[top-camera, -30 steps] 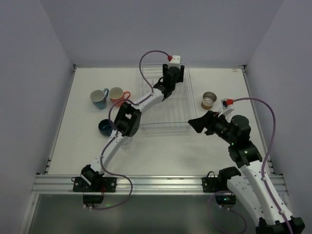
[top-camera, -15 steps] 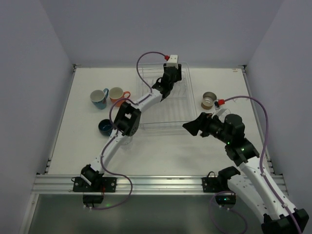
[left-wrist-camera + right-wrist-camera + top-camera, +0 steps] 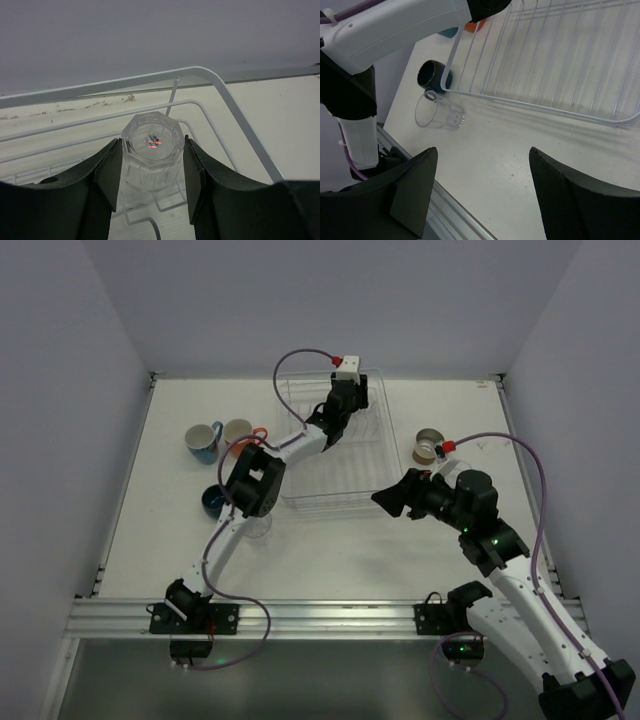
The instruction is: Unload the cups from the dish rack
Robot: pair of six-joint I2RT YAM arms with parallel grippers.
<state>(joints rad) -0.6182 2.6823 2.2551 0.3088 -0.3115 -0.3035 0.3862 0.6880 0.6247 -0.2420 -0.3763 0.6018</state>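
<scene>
The left tool [image 3: 152, 159] was closed on a clear tumbler [image 3: 152, 142], its pads [image 3: 109, 175] against opposite facets at mid-wall. The tumbler stood with its long axis vertical, apparently mouth down, in a far corner of the rack [image 3: 239, 122]. It looked light, rigid, slick and probably breakable, so the flat facets suited the grip. The right tool [image 3: 480, 195] hung wide open over the worktop [image 3: 520, 150] beside the rack's near edge.

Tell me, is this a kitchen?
More likely a robot lab: two arms bolted to a metal rail, bare walls round a plain white table, and a dish rack with mugs beside it but no sink in view.
</scene>
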